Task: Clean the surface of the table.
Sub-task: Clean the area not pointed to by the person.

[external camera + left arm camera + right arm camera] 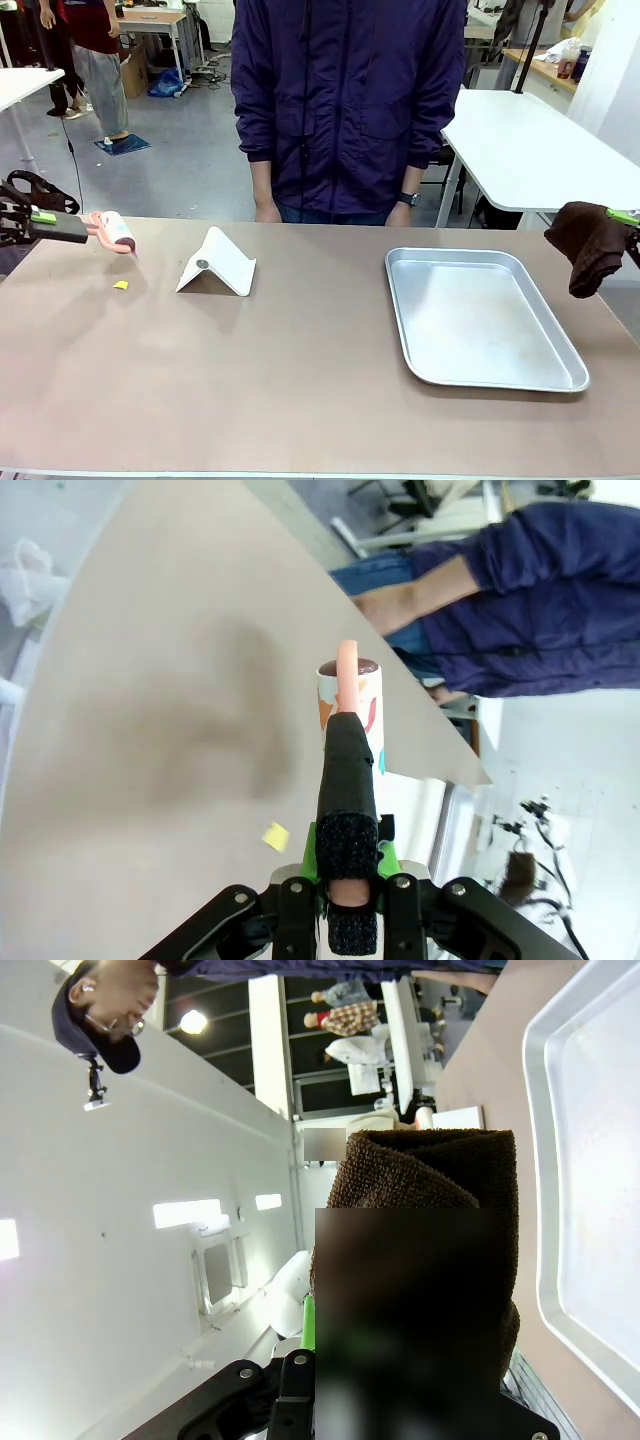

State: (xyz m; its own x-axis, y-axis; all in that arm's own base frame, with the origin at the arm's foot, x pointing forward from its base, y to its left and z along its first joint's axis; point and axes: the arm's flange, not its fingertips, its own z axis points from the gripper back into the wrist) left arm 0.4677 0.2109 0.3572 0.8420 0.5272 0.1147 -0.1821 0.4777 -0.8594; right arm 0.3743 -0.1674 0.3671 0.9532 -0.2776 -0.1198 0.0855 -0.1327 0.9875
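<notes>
Two grips: clamped.
Left gripper (45, 218): pink-handled lint roller (118, 232), left of silver metal tray (480, 320).
Right gripper (628, 216): brown terry cloth (588, 245) hiding jaws, right of tray.

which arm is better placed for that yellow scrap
Likely the left end effector: it holds the pink-handled lint roller close to the yellow scrap; the right end effector, gripping a dark brown cloth, is beyond the silver metal tray.

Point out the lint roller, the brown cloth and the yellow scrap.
lint roller (121, 233), front view, on its roll.
brown cloth (588, 245), front view, middle of the hanging bunch.
yellow scrap (121, 285), front view, its centre.
</notes>
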